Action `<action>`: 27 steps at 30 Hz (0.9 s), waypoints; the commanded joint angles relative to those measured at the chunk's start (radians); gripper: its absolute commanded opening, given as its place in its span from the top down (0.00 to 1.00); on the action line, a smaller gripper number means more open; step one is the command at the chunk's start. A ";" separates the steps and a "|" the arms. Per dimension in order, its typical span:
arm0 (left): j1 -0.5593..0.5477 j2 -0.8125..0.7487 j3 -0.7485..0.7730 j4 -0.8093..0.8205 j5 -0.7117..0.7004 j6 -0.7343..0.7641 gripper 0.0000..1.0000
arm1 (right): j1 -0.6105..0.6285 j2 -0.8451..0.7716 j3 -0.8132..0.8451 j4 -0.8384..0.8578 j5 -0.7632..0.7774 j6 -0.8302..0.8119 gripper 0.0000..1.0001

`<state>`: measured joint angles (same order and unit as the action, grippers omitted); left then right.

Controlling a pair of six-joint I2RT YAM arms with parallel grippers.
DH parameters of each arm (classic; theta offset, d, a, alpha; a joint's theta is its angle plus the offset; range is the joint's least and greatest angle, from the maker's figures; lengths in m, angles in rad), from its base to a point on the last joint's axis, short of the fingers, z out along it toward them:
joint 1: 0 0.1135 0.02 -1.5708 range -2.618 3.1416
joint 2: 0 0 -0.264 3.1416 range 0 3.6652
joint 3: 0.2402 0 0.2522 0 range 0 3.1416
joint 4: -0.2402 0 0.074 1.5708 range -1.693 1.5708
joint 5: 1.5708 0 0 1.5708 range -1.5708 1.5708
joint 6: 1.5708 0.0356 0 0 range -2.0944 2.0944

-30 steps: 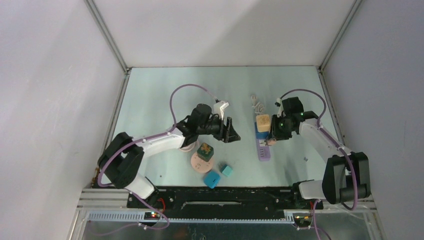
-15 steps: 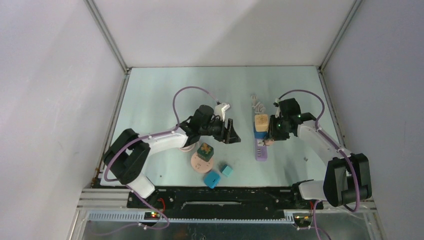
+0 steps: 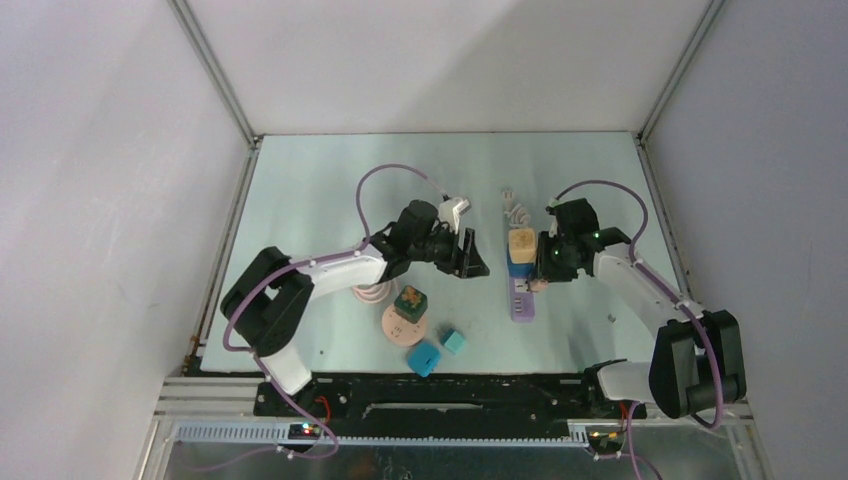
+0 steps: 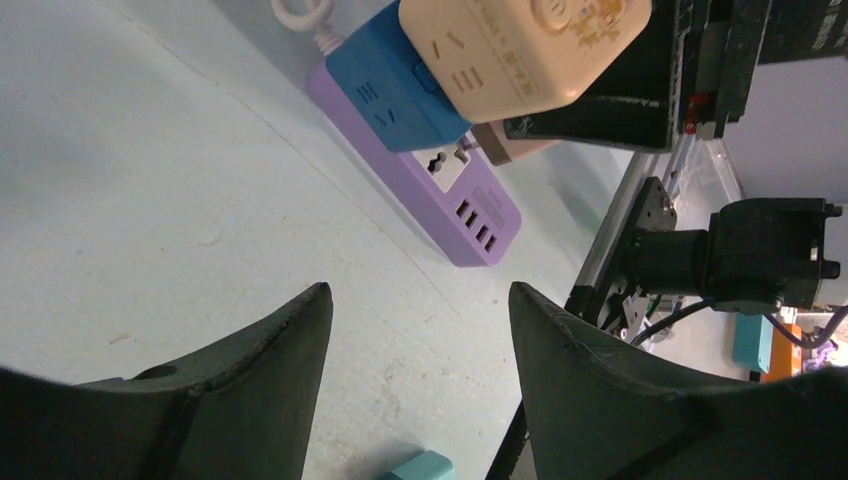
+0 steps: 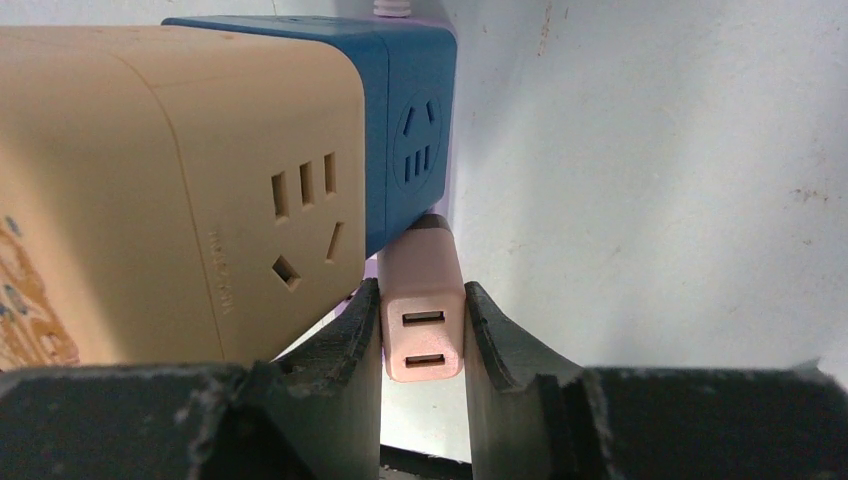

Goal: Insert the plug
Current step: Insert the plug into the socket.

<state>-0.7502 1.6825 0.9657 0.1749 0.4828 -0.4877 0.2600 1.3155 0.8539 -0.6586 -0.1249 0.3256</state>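
Insertion looks to be in hand: the right jaws clamp the pink plug (image 5: 423, 300) at the purple power strip (image 4: 505, 210), just beside the blue adapter (image 5: 410, 90), the left jaws hang apart and empty nearby; next, likely align its pins and press straight in

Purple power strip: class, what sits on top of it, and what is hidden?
A blue cube adapter with a beige cube against it; the right gripper holds a pink plug there. Sockets beneath are covered.
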 commanded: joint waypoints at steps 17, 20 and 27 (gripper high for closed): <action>-0.001 0.030 0.081 0.009 0.017 -0.007 0.32 | 0.008 -0.009 -0.087 0.006 0.060 0.040 1.00; -0.005 0.034 0.081 0.008 0.017 -0.009 0.32 | 0.010 -0.006 -0.084 0.007 0.080 0.033 1.00; -0.014 0.042 0.083 0.008 0.013 -0.018 0.32 | 0.014 0.014 -0.061 -0.009 0.090 0.010 1.00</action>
<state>-0.7555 1.7168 1.0092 0.1616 0.4824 -0.4965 0.2672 1.2819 0.8070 -0.6132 -0.1165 0.3660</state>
